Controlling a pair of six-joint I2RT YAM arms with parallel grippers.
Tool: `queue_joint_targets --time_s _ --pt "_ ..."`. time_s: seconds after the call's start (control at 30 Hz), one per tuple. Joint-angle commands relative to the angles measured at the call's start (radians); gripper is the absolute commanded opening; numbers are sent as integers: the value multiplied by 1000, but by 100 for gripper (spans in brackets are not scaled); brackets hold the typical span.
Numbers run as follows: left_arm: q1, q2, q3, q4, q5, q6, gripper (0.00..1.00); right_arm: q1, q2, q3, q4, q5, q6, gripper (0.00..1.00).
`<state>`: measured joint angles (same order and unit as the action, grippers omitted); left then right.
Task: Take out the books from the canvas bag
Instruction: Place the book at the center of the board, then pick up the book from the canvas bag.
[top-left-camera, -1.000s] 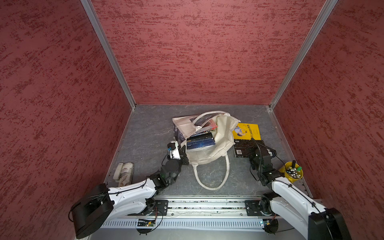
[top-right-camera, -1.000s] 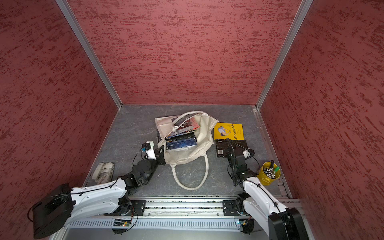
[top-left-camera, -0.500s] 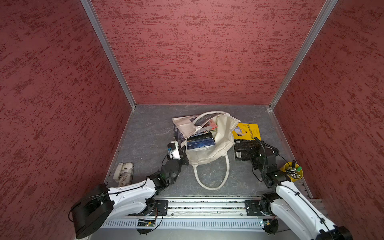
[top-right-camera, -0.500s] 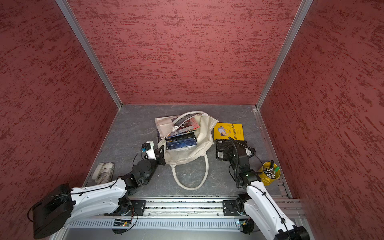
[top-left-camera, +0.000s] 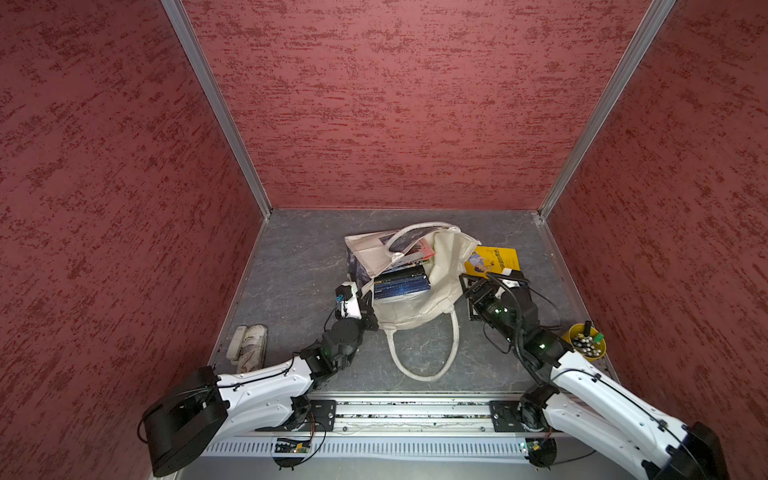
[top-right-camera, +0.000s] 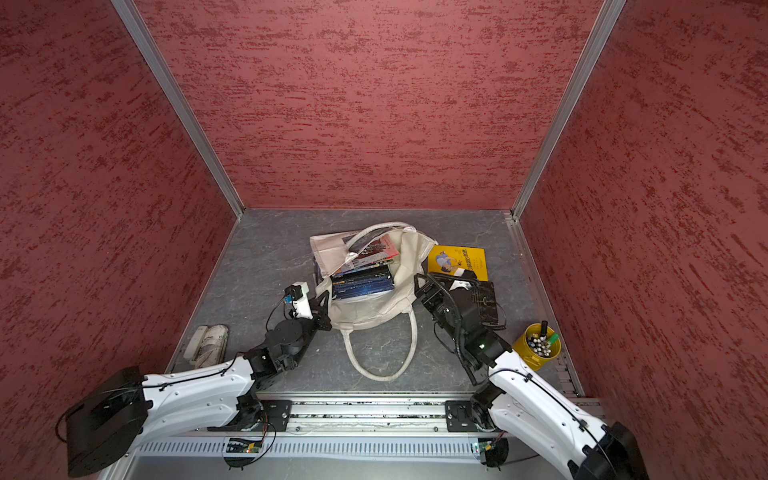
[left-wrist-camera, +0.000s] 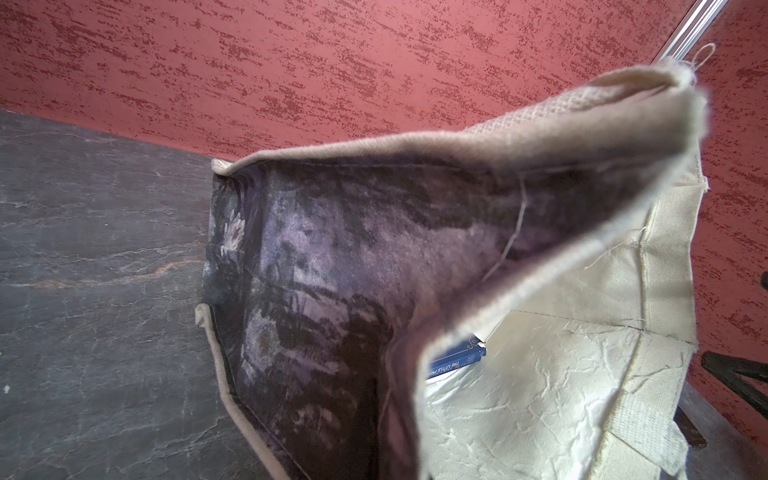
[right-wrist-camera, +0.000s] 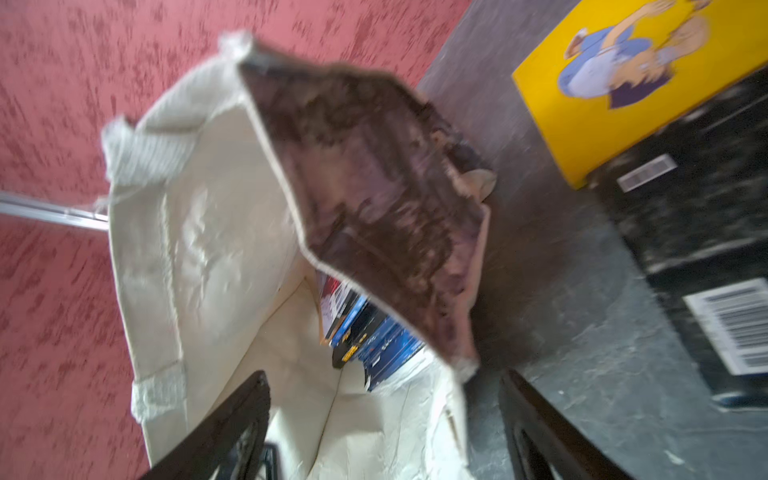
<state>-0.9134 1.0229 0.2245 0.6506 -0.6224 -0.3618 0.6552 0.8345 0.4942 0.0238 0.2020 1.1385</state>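
Stacked books inside canvas bag, long axis 9–3 o'clock. Empty right pincer, jaws spread wide, at bag's 3 o'clock rim, books at its 9 o'clock; left pincer clamped on 9 o'clock rim.

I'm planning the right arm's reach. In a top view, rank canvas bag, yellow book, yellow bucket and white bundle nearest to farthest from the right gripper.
1. canvas bag, its rim right beside the right gripper.
2. yellow book, a little farther back.
3. yellow bucket, right side, toward the front.
4. white bundle, far left side.
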Motion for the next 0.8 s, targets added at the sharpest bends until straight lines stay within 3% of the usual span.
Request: queue_joint_targets --time_s 0.0,0.17,0.3,0.4,0.63,0.77 --pt "8 2 16 3 4 18 0 86 36 37 104 120 -32 85" --pt "8 1 16 5 6 20 0 235 182 87 247 145 -61 81" --pt "7 -4 15 6 10 21 0 295 370 141 377 93 -66 77" --pt "6 -14 11 7 16 21 0 301 485 164 474 66 -63 71" --pt "5 -7 11 12 22 21 0 297 663 265 500 121 -102 60" --pt "7 -12 10 11 22 21 0 266 758 306 543 65 -84 55"
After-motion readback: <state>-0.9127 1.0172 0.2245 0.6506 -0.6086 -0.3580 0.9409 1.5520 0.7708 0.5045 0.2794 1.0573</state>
